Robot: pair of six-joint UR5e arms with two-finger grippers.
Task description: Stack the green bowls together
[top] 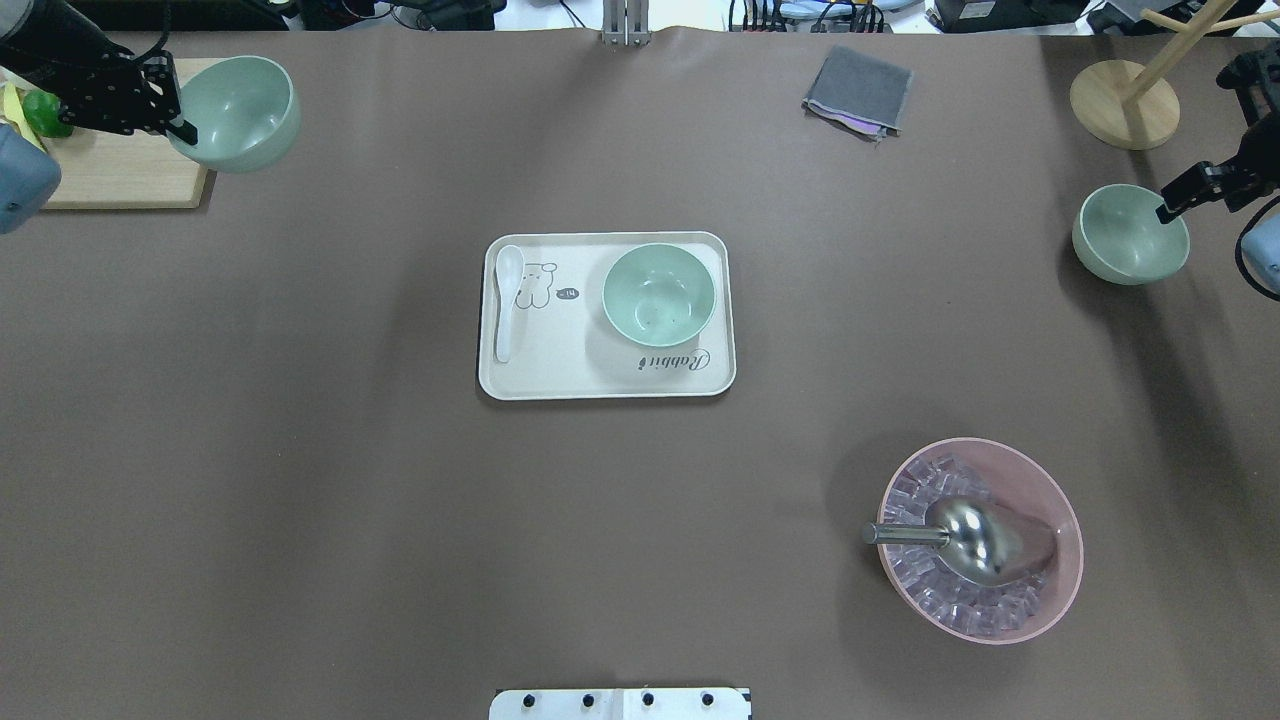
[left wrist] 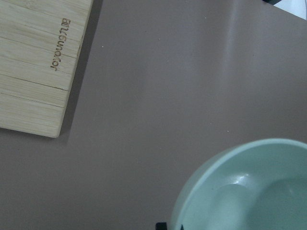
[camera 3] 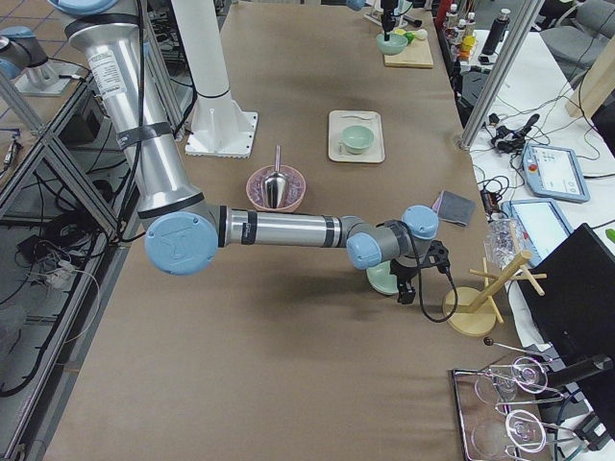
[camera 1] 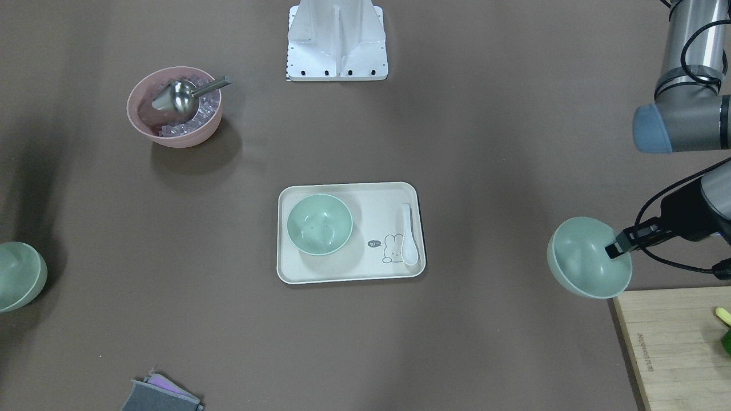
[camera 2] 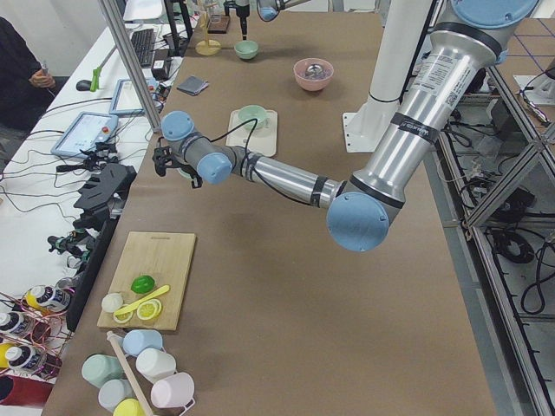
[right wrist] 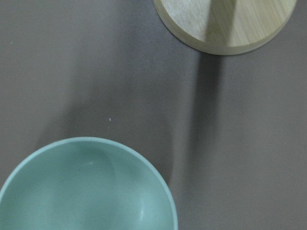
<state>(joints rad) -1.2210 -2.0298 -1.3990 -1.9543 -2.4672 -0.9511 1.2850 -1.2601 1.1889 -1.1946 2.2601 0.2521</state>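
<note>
Brown counter (top: 300, 480) spreads under both arms. At its far left corner, the left fingers (top: 183, 129) are clenched on the rim of the tilted left bowl (top: 240, 108), just beside a cutting board (top: 120, 178). At the far right, the right fingers (top: 1168, 210) are open at the rim of the right bowl (top: 1128, 240), near a round wooden stand base (top: 1124, 104). Between them, well apart from both, the third bowl (top: 658, 296) sits upright on a tray (top: 560, 372) beside a white spoon (top: 507, 300).

Three green bowls (top: 658, 296), one pink bowl (top: 1050, 490), one tray (top: 560, 350), one white spoon (top: 507, 300), one metal scoop (top: 975, 540).
</note>
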